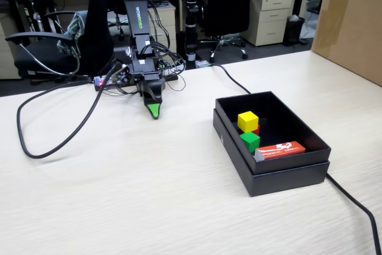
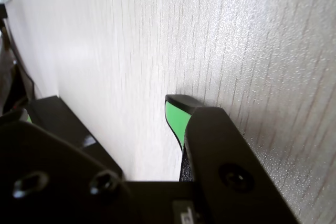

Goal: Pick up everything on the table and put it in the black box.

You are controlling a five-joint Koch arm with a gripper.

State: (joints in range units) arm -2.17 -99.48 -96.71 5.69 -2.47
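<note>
1. The claw hangs tip-down just above the bench, holding nothing. Only one green tip shows in either view, so I cannot tell how far open it is.
2. Well to its right in the fixed view sits the black box, with the yellow cube, red cube and green cube inside.
3. The task looks finished; the next move is likely just parking.

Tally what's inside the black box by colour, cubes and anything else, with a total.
Yellow cube: 1
Red cube, mostly hidden under the yellow one: 1
Green cube: 1
Orange-red packet: 1
Total in the box: 4
</note>
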